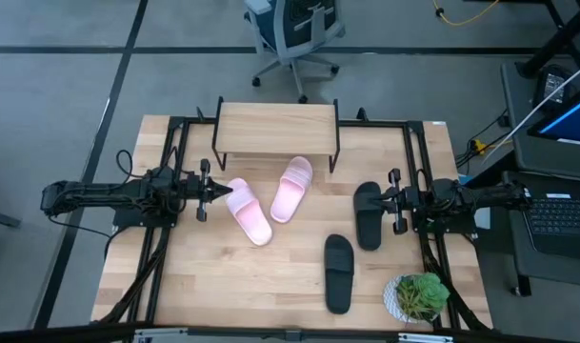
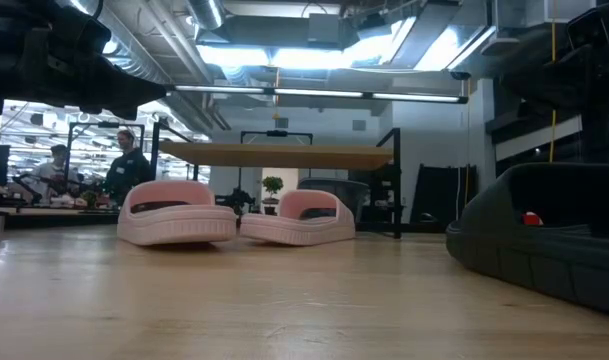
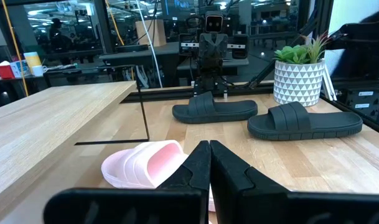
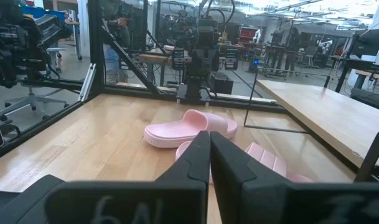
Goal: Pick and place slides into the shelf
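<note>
The shelf stands at the table's far edge on thin black legs, with its plank top raised. Two pale pink slides lie sole-down in front of it. Two black slides lie flat to the right. My left gripper is shut and held above the table, just left of the nearer pink slide. My right gripper is shut beside the black slide's far end, pointing at the pink slides.
A potted plant in a white patterned pot stands at the table's near right corner. Black frame rails run along both sides of the table. An office chair stands beyond the far edge. People are in the room behind.
</note>
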